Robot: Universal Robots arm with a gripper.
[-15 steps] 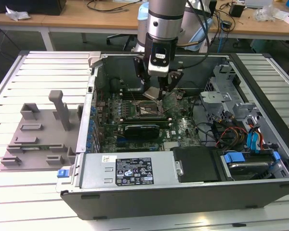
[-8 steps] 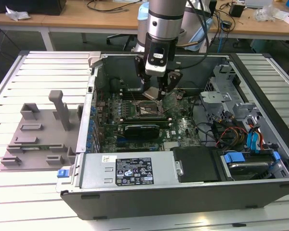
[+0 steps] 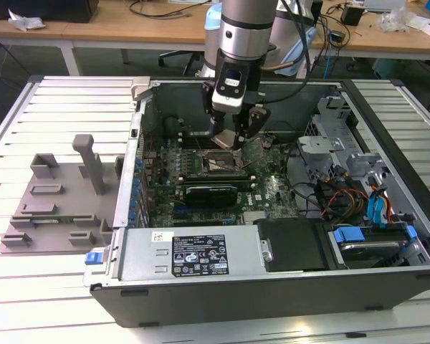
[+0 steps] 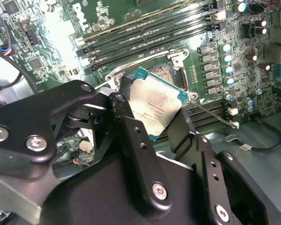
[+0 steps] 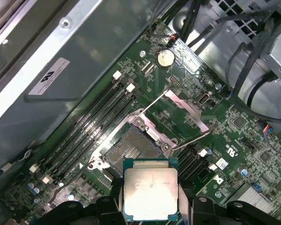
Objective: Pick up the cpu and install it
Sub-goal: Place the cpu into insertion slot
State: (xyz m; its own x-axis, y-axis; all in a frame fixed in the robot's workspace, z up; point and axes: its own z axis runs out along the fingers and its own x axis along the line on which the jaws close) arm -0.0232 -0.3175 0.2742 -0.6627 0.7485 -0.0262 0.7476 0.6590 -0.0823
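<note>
Gripper clamped on the cpu, one finger against each opposite edge, with the silvery top plate facing the wrist cameras. The cpu hangs just above the open socket, not seated, and looks tilted in the second wrist view. The load frame stands flipped open at the socket's right side in the first wrist view. Around the socket is the green motherboard, inside the computer case.

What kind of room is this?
Probably a robotics lab: an end effector holds a silvery square cpu inside an open black metal computer case, on a white slatted table, with cable-strewn wooden desks behind.
</note>
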